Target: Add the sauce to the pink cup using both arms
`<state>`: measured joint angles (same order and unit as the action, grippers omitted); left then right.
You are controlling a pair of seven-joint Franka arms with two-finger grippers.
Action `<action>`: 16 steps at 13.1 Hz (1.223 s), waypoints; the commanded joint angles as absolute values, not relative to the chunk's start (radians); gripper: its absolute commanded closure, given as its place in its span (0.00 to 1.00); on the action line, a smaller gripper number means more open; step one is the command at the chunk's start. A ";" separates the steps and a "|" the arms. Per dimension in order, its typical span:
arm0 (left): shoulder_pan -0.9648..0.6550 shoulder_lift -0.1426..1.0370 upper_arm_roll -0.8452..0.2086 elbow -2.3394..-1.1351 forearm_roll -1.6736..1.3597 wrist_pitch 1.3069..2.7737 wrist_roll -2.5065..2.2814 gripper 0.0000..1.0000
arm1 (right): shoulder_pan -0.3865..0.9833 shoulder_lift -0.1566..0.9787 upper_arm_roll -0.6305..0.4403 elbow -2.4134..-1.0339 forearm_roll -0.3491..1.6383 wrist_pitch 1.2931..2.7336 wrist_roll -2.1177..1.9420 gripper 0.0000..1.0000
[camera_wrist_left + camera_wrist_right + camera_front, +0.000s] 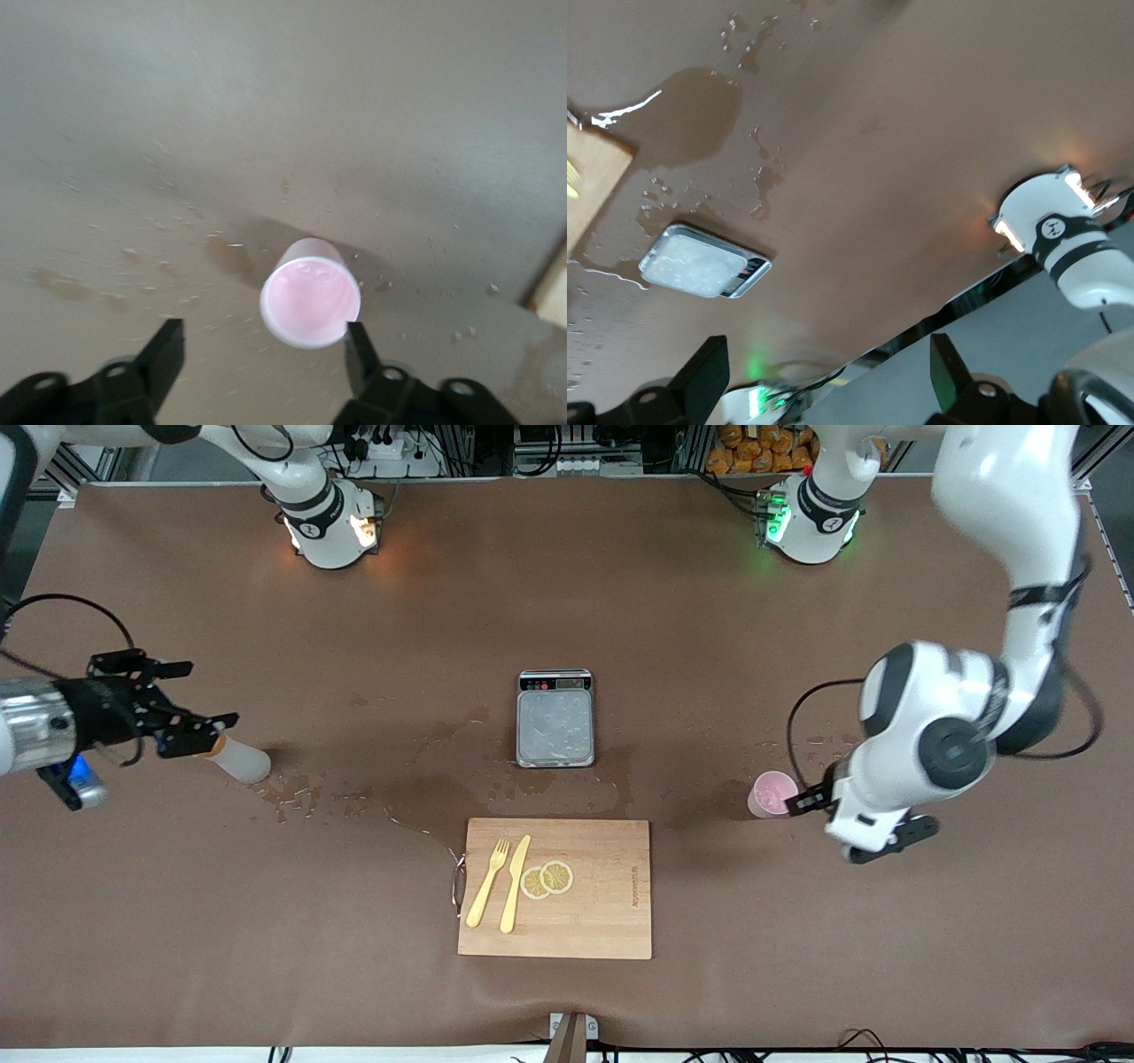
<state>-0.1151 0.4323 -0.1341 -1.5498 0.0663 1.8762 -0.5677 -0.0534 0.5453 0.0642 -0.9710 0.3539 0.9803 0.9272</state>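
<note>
The pink cup stands upright and empty on the brown table toward the left arm's end. My left gripper hovers just over it, open. In the left wrist view the cup sits just past the open gripper, its rim against one fingertip. The sauce bottle, greyish-white with an orange cap, is on the table toward the right arm's end. My right gripper is open and empty, held tilted, high above the table. The right wrist view shows the open right gripper but not the bottle.
A small scale sits mid-table, also in the right wrist view. A wooden cutting board with a yellow fork, a knife and lemon slices lies nearer the front camera. Wet patches spread between bottle, scale and board.
</note>
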 commanded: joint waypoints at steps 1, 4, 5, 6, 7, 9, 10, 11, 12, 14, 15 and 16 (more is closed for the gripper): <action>-0.066 0.277 -0.149 -1.591 0.086 1.769 -0.427 0.00 | 0.019 0.435 0.052 -1.040 0.216 0.988 0.815 0.00; -0.026 0.158 -0.152 -1.591 0.081 1.637 -0.215 0.00 | 0.025 0.286 0.057 -1.109 0.135 0.989 0.558 0.00; -0.026 0.123 -0.152 -1.589 0.080 1.612 -0.175 0.00 | 0.012 0.209 0.057 -1.170 0.130 1.012 0.484 0.00; -0.023 0.083 -0.153 -1.591 0.069 1.603 -0.145 0.00 | -0.004 0.121 0.058 -1.246 0.130 1.069 0.439 0.00; -0.021 0.039 -0.146 -1.591 0.028 1.556 -0.100 0.00 | -0.023 0.030 0.061 -1.340 0.130 1.144 0.376 0.00; -0.017 -0.047 -0.137 -1.588 0.012 1.483 -0.039 0.00 | -0.034 -0.084 0.060 -1.475 0.085 1.271 0.234 0.00; -0.009 -0.058 -0.117 -1.576 0.009 1.482 0.013 0.00 | -0.044 -0.090 0.061 -1.485 0.077 1.299 0.210 0.00; -0.023 -0.058 -0.088 -1.566 0.008 1.480 0.055 0.00 | -0.060 -0.087 0.061 -1.485 0.077 1.330 0.200 0.00; -0.047 -0.060 -0.056 -1.565 0.008 1.477 0.081 0.00 | -0.072 -0.083 0.061 -1.486 0.078 1.356 0.168 0.00; -0.089 -0.060 -0.015 -1.565 0.005 1.473 0.086 0.00 | -0.077 -0.072 0.058 -1.485 0.077 1.376 0.153 0.00; -0.084 -0.060 -0.023 -1.565 0.003 1.473 0.078 0.00 | -0.078 -0.060 0.058 -1.477 0.074 1.385 0.153 0.00; -0.080 -0.057 -0.025 -1.562 -0.015 1.473 0.069 0.00 | -0.080 -0.045 0.058 -1.470 0.071 1.393 0.153 0.00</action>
